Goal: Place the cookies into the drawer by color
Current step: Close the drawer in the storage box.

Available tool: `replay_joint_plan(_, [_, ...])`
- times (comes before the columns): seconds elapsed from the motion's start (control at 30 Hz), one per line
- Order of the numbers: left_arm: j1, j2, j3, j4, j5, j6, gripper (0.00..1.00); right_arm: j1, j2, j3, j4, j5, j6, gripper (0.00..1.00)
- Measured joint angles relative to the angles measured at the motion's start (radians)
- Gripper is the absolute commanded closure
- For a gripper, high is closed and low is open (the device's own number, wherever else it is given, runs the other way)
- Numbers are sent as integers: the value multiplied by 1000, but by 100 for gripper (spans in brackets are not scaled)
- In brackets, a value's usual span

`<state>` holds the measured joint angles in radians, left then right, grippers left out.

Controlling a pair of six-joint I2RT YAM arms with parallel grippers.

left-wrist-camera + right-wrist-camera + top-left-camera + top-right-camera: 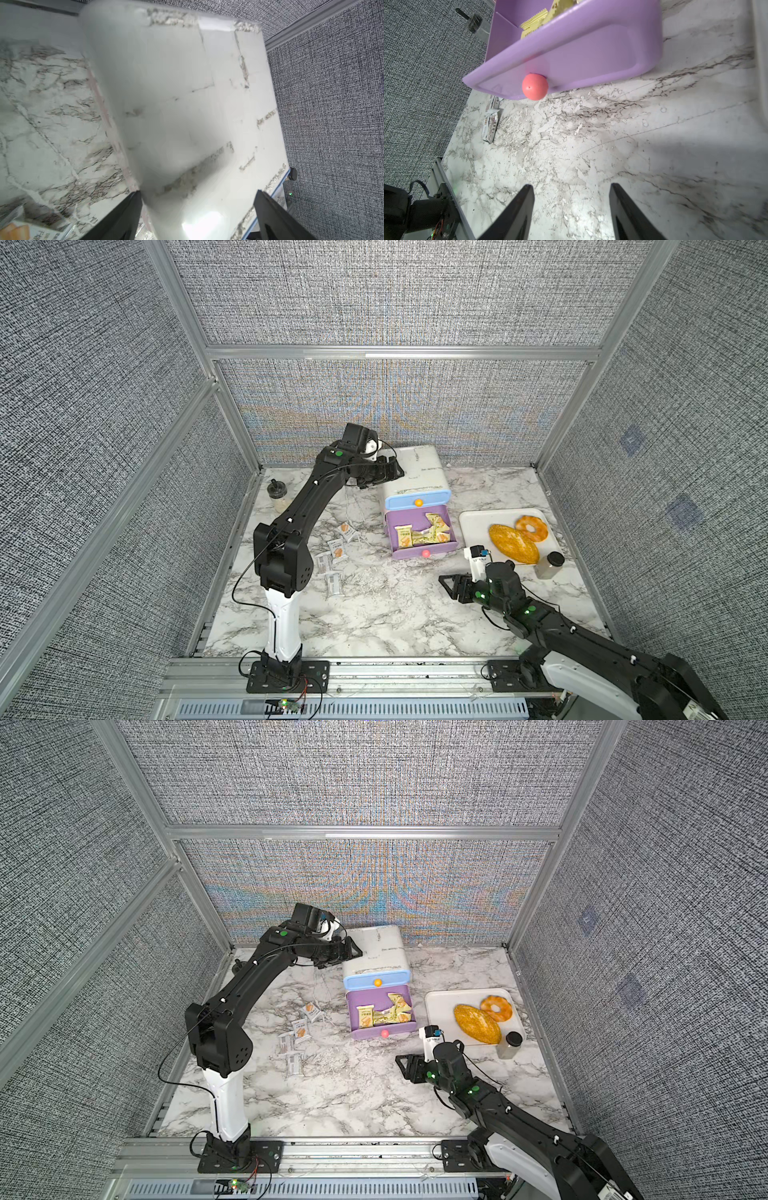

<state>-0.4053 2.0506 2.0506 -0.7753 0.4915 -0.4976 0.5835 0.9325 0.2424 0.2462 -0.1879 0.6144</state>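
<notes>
Cookies [405, 536] are in neither gripper: the right gripper [571, 187] is spread over marble table [591, 135] short of the open purple drawer [581, 52], the left gripper [197, 192] spread at the white cabinet [187, 83] top. Several yellow-green packets [365, 1016] lie in that drawer, at least four white packets [300, 1028] left of it. One tray [473, 526], one loaf [513, 543], one ring pastry [540, 535] and two jars [549, 565] stand within grey walls [374, 302].
</notes>
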Motion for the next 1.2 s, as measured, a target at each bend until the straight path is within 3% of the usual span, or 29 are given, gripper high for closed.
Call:
replay_joint_plan(0.47, [54, 12, -102, 103, 137, -42, 19, 40, 280, 163, 228, 47, -50, 65])
replay_joint_plan(0.97, [54, 13, -119, 130, 163, -53, 20, 11, 572, 509, 266, 127, -103, 66])
replay_joint_plan(1.2, [54, 13, -121, 131, 164, -52, 19, 34, 474, 445, 256, 124, -97, 65])
